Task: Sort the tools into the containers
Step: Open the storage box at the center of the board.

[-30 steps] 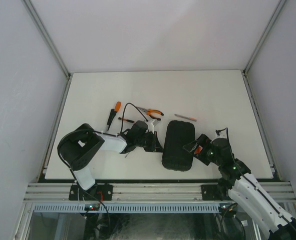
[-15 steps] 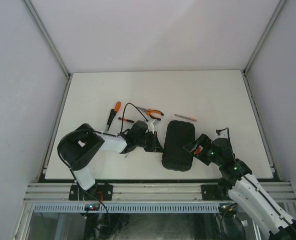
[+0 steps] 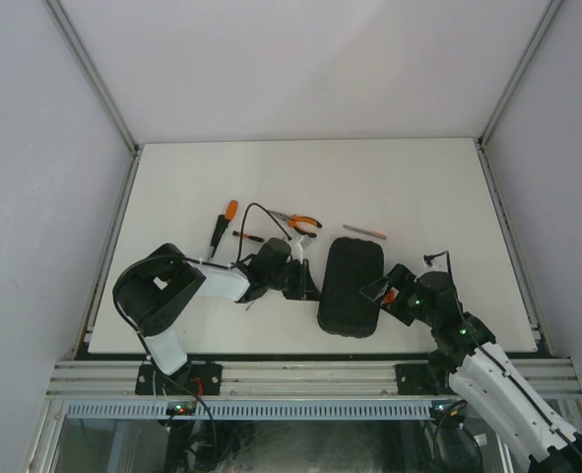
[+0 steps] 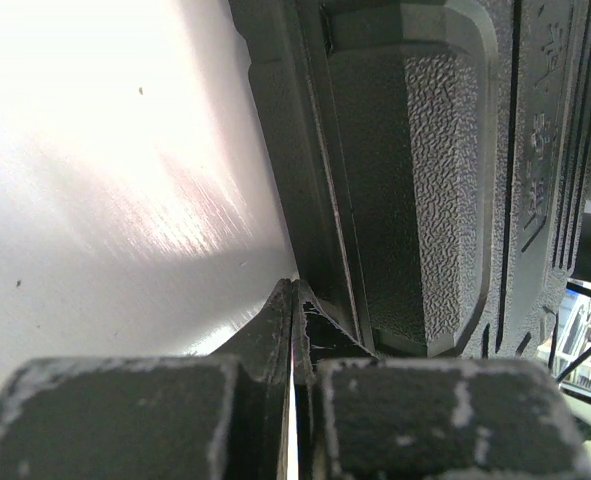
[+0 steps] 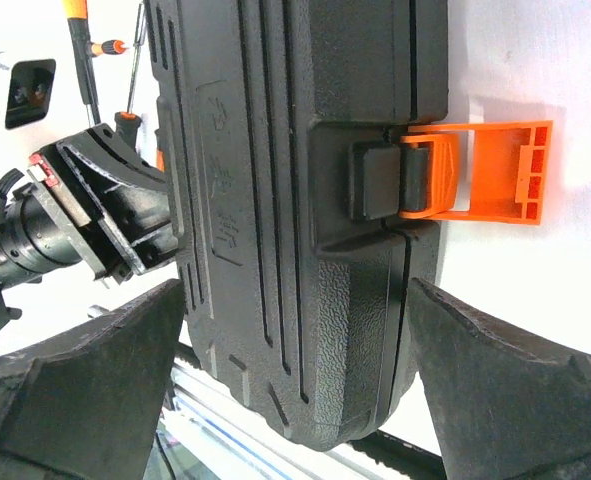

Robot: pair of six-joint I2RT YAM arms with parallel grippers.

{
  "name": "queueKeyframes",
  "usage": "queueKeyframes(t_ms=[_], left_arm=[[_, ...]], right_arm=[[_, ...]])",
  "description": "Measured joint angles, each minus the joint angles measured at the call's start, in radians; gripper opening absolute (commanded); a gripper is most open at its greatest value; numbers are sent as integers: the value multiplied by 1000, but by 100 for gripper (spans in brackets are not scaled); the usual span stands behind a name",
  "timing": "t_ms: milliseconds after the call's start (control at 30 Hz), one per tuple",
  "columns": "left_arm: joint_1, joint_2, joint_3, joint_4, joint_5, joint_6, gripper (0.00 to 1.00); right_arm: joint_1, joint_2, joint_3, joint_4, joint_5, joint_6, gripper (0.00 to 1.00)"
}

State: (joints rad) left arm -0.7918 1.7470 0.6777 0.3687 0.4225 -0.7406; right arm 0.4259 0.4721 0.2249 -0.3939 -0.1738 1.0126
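Observation:
The closed black ribbed case [image 3: 350, 286] lies near the table's front edge. Its orange latch [image 5: 475, 170] is flipped open on the right side, and it also shows in the top view [image 3: 391, 293]. My left gripper [image 3: 308, 286] is shut and empty, its tips [image 4: 295, 290] against the case's left edge [image 4: 415, 170]. My right gripper [image 3: 381, 290] is open wide by the latch side, and the case [image 5: 295, 200] fills the space ahead between its fingers [image 5: 85, 370]. The tools lie behind the case: an orange-and-black screwdriver [image 3: 223, 225], pliers [image 3: 300, 223] and a thin screwdriver [image 3: 364, 232].
A small dark screwdriver [image 3: 248, 236] lies by the left arm's cable. The left arm [image 5: 85, 215] shows past the case in the right wrist view. White walls enclose the table on three sides; a metal rail [image 3: 300, 374] runs along the front.

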Motion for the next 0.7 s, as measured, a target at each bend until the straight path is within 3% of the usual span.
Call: queueKeyframes(t_ms=[700], left_arm=[[-4,6,6,-12,0,0,0]], right_arm=[[0,-11,29,-40,-22,-27,90]])
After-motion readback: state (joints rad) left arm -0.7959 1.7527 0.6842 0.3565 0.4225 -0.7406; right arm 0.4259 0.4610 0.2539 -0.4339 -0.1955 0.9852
